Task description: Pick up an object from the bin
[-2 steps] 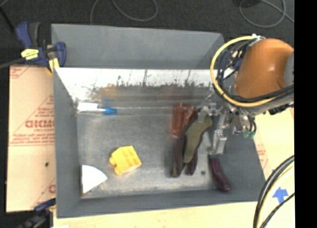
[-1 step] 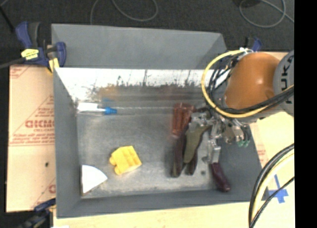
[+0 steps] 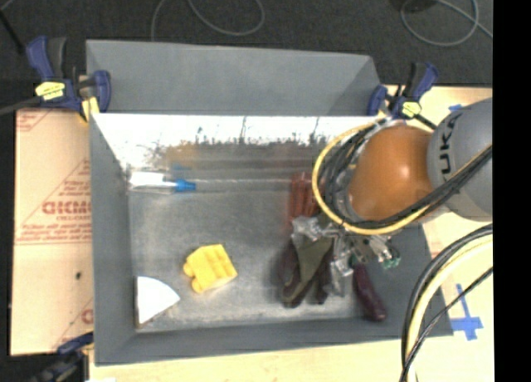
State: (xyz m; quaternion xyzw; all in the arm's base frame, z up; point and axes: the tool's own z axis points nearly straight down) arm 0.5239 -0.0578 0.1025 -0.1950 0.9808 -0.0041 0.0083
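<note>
Hand (image 3: 338, 264) low over dark olive-purple limp thing (image 3: 297, 279), near-right corner of bin (image 3: 109, 289); grip unclear

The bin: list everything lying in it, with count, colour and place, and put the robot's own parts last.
bin: one, grey metal, mid view
ridged block: one, yellow, lower left of the floor
wedge: one, white, lower left corner
tube with blue end: one, clear, along the far wall at left
reddish-brown piece: one, upper right, beside the orange cover
floppy dark thing: one, olive-black, lower right, at the pincer
purple piece: one, dark, lower right corner
pincer: one, metal, over the floppy dark thing
orange cover: one, ringed by cables, on the wrist
</note>
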